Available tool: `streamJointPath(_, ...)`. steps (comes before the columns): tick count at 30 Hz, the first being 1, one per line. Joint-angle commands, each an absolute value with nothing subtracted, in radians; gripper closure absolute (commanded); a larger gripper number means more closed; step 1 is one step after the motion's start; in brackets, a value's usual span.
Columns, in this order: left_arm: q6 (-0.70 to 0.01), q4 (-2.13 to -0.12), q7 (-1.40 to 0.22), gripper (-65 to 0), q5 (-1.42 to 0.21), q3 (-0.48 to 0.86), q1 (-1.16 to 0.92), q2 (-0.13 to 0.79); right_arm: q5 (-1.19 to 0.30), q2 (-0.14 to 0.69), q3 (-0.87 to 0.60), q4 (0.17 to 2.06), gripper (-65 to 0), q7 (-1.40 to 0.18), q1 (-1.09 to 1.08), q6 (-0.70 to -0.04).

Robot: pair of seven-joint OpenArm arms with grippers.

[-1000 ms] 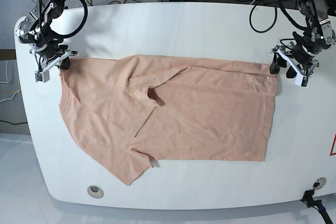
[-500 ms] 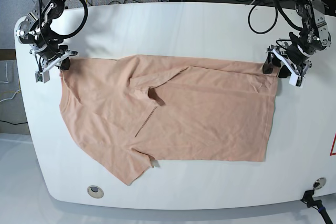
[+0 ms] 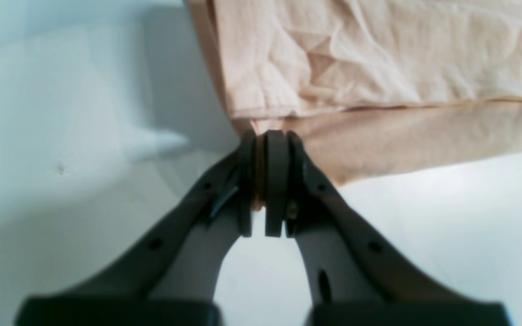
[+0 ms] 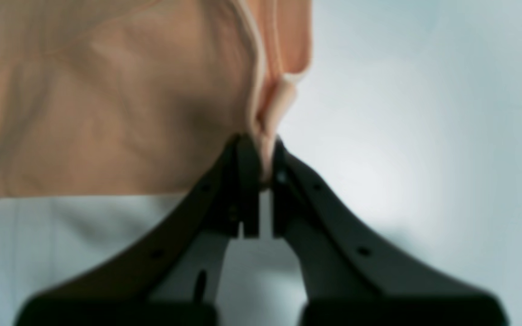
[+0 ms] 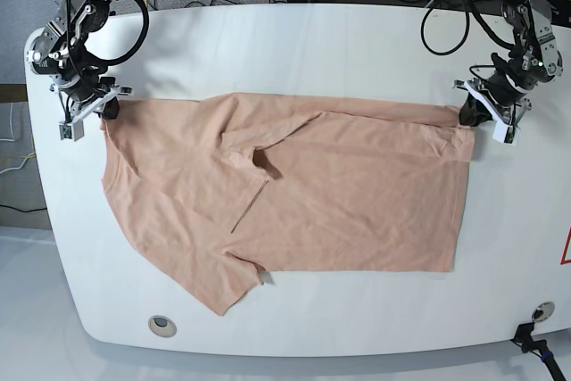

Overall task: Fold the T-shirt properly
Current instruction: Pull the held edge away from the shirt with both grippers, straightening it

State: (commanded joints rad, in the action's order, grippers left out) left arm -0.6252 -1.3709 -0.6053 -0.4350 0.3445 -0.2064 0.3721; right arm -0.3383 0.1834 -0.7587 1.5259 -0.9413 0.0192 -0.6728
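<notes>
Left claw shuts on the shirt's corner

Since the earlier base frame, the left claw has closed its fingers, which stood apart, onto the shirt; the right claw holds its place. The shirt lies spread on the white table, the landmark here, nearer its left edge in the base view. Both claws are gripping cloth: the left at the shirt's upper right corner in that view, the right at its upper left corner.

The shirt's long top edge runs between the claws, well in from the table's far edge. Bare table lies above that edge, below the shirt and to its right; on the left the margin is narrow. The lower left part of the shirt slants down to a point near the table's near edge.

Count: one shirt, one table, two claws.

The left wrist view shows a hemmed, creased layer over a smoother one, and cloth pinched between the fingertips. The right wrist view shows a stitched fold pinched likewise. Only the base view shows the whole shirt.
</notes>
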Motion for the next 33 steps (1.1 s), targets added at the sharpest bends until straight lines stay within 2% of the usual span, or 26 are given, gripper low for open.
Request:
streamJointPath(11,-0.625,-1.592,-0.605,0.0,-0.435,0.348,-0.401,0.375,-0.341,0.185,-0.759,1.534,0.0,-0.946,0.116,-0.673)
streamJointPath(17,-0.625,-1.658,-0.605,0.0,-0.435,0.387,-0.489,0.377,-0.343,0.185,-0.759,1.61,0.0,-0.947,0.219,-0.673)
streamJointPath(20,-0.627,-1.669,-0.605,0.0,-0.433,0.414,-0.507,0.377,-0.343,0.185,-0.759,1.643,0.0,-0.947,0.265,-0.673)
streamJointPath(25,-0.627,-1.679,-0.607,0.0,-0.435,0.432,-0.53,0.429,-0.344,0.185,-0.759,1.649,0.0,-0.949,0.325,-0.673)
streamJointPath(33,-0.627,-1.71,-0.607,0.0,-0.435,0.433,-0.573,0.444,-0.344,0.162,-0.759,1.692,0.0,-1.032,0.372,-0.673)
